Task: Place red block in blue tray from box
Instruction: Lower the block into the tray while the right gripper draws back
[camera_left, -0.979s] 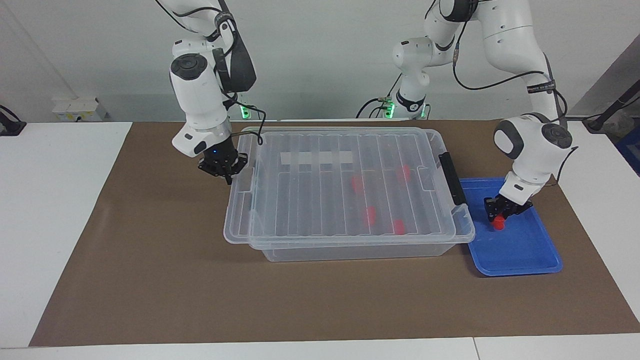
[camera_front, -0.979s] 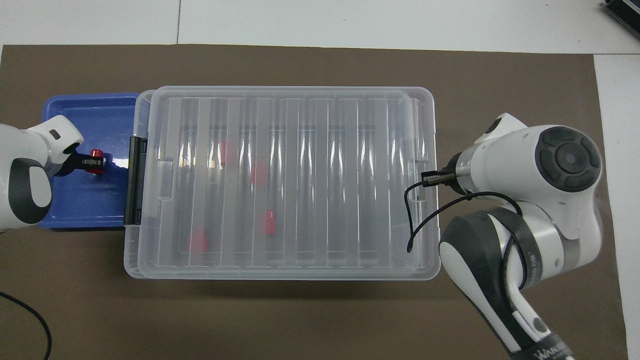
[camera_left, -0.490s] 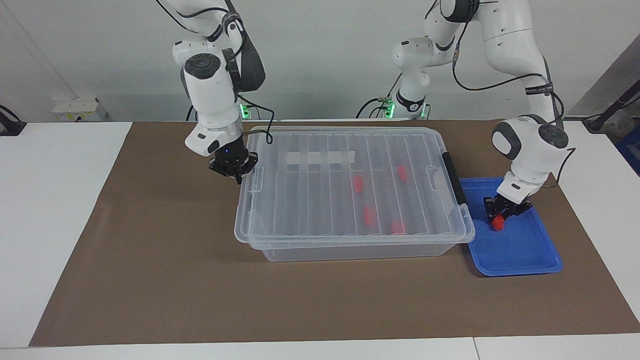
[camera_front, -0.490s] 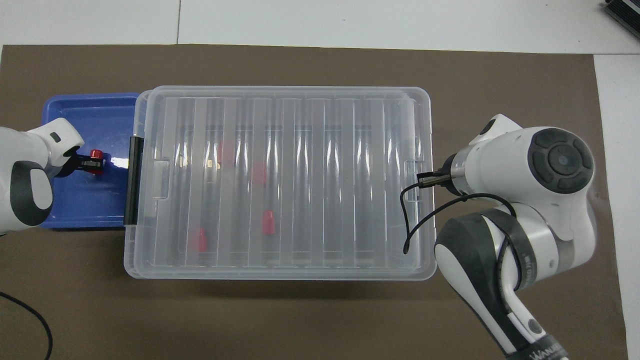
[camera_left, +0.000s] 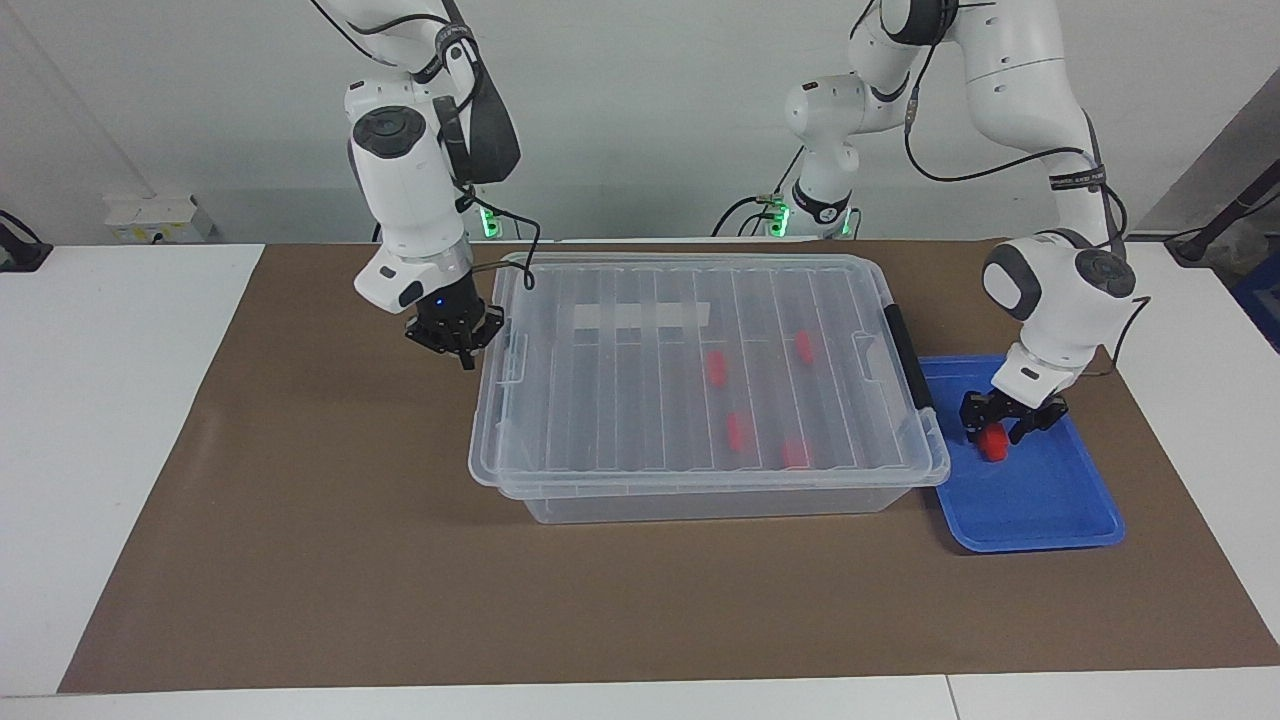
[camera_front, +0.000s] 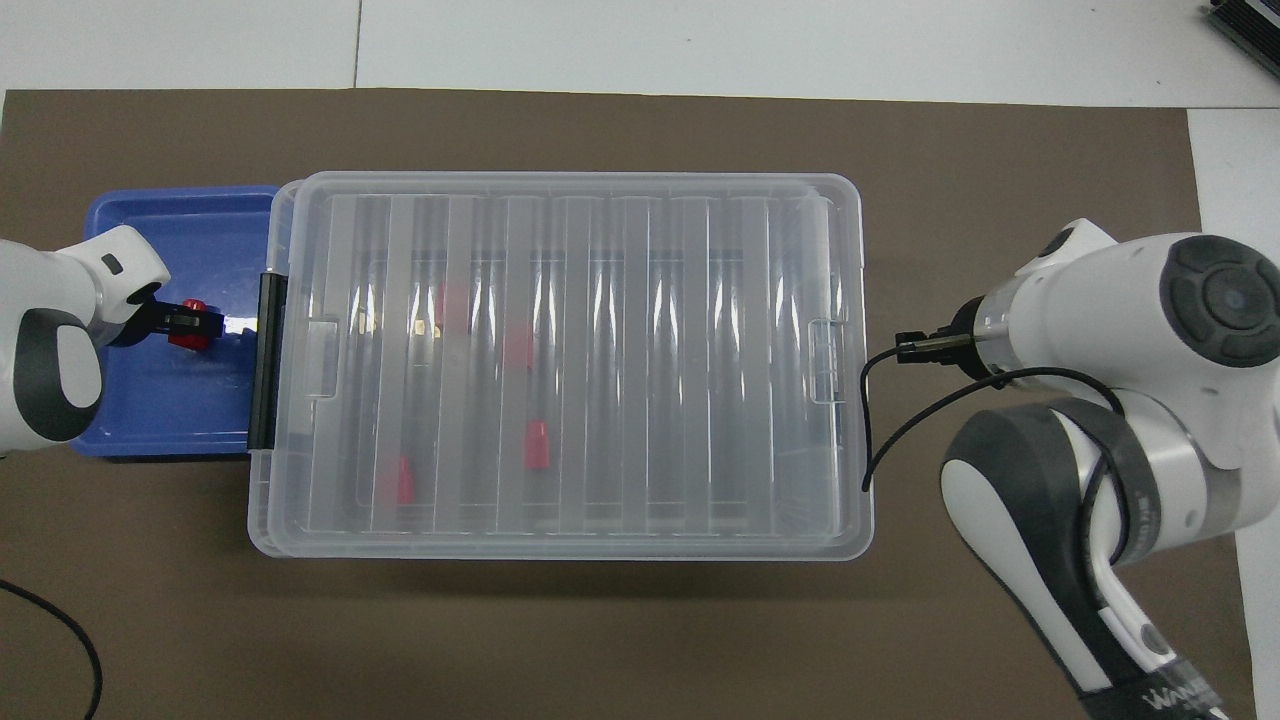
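The red block (camera_left: 994, 443) is lying in the blue tray (camera_left: 1050, 510) at the right of the facing view, between the parted fingers of the left hand (camera_left: 1008, 428), which is no longer gripping it. The right hand (camera_left: 462, 348), fingertips together and holding nothing, is hanging at the upper left beside the lidded box (camera_left: 700, 480).

In the overhead view, the block (camera_front: 187, 329) is sitting at the frame's left in the tray (camera_front: 180, 420). Judgement: release is under way; next, the left hand needs lifting straight clear.
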